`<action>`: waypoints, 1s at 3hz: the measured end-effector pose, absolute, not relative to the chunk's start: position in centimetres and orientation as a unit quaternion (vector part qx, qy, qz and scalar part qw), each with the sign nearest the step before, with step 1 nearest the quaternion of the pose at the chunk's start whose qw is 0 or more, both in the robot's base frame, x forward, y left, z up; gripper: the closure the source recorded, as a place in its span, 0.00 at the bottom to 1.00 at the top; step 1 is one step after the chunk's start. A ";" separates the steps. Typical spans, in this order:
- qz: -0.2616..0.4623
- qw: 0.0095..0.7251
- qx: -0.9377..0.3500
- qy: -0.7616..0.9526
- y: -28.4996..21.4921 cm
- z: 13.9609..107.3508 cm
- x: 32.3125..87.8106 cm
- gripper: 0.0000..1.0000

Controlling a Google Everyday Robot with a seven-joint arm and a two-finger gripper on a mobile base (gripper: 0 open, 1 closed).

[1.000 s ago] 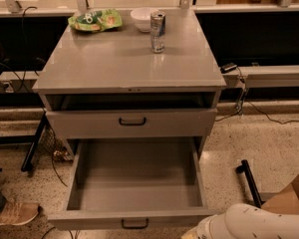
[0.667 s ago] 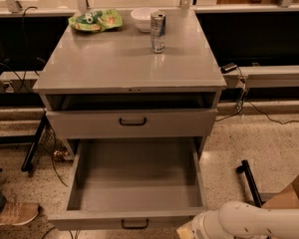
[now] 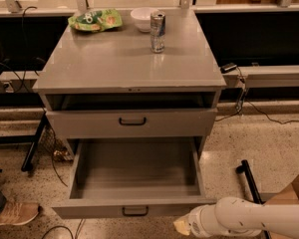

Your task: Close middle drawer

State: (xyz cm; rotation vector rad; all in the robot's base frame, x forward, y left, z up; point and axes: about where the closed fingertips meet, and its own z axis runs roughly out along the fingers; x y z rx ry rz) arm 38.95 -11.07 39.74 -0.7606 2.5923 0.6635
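Middle drawer (image 3: 134, 172) open; gripper (image 3: 182, 226) by front-right corner.

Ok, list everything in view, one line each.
cabinet: one, grey, centre
top drawer: one, grey, slightly out
middle drawer: one, grey, pulled far out
chip bag: one, green, cabinet top, back left
bowl: one, white, cabinet top, back
can: one, silver, just in front of the bowl
shoe: one, tan, floor, lower left
arm: one, white, lower right
gripper: one, pale, by the middle drawer's front right corner
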 end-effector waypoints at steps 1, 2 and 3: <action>0.246 0.217 -0.279 0.903 -9.6 40.3 43.5 1.00; 0.246 0.217 -0.279 0.903 -9.6 40.3 43.5 1.00; 0.245 0.233 -0.288 0.896 -9.3 40.2 44.5 1.00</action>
